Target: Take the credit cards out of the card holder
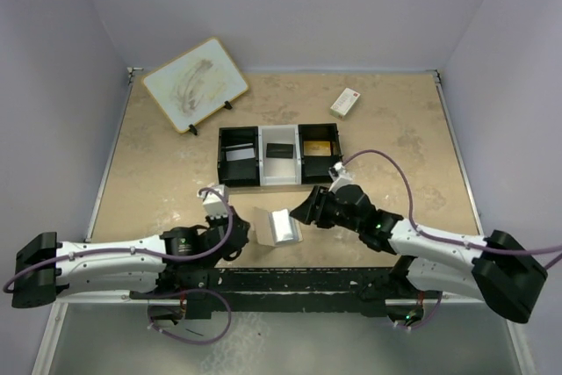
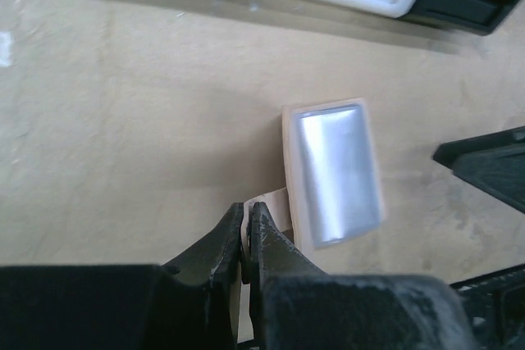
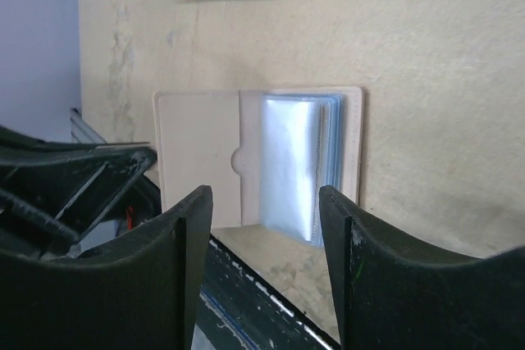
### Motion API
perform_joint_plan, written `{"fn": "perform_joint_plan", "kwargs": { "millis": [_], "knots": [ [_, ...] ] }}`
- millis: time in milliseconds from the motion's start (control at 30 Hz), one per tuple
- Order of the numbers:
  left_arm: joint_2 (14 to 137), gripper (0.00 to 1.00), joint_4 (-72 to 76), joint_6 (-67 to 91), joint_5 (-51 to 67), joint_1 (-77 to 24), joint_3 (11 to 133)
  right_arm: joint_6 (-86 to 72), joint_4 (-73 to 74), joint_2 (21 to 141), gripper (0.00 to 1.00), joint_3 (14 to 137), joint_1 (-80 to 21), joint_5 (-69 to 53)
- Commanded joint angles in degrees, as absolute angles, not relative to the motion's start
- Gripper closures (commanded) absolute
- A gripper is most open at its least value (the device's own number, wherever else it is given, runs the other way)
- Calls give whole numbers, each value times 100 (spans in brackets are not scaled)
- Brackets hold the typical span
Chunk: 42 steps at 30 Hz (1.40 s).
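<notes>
The card holder [image 1: 279,226] is lying open on the table [image 1: 395,138] near the front edge, between the two grippers and just short of the tray [image 1: 260,169]. Its tan border is framing glossy, pale blue sleeves, and no card is showing in them. What look like cards are sitting in all three tray compartments, so removal is appearing largely done, though a hidden remainder cannot be excluded. The left gripper [image 2: 248,219] is pinching the cover's edge, fingers pressed together. The right gripper [image 3: 264,194] is hovering spread over the sleeves.
</notes>
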<state>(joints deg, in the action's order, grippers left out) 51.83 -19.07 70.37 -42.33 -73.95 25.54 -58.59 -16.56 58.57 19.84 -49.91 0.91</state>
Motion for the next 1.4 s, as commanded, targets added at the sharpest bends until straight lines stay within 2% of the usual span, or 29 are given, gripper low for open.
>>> {"fn": "perform_joint_plan", "kwargs": {
  "millis": [0, 167, 400, 600, 767, 1067, 1367],
  "knots": [
    [4727, 100, -2508, 7929, -4355, -7409, 1851, -5573, -2628, 6562, 43, 2330, -5001, -670],
    [4979, 100, -2607, 7918, -4388, -7408, 1866, -5605, -1741, 7444, 44, 3041, -4999, -531],
    [5820, 100, -2532, 7635, -4361, -7409, 2234, -5656, -2441, 7930, 46, 3058, -5001, -1095],
    [5956, 100, -2556, 7572, -4406, -7409, 2267, -5799, -2593, 8272, 46, 2961, -5004, -1154],
    [5848, 100, -2525, 7585, -4403, -7412, 2158, -5822, -2925, 8402, 47, 2897, -5019, -1366],
    [5868, 100, -2393, 7577, -4352, -7409, 2084, -5690, -1911, 7939, 43, 3120, -5079, -584],
    [5985, 100, -2347, 7522, -4333, -7408, 2118, -5600, -2385, 8106, 43, 3072, -5120, -1063]
  ]
}}
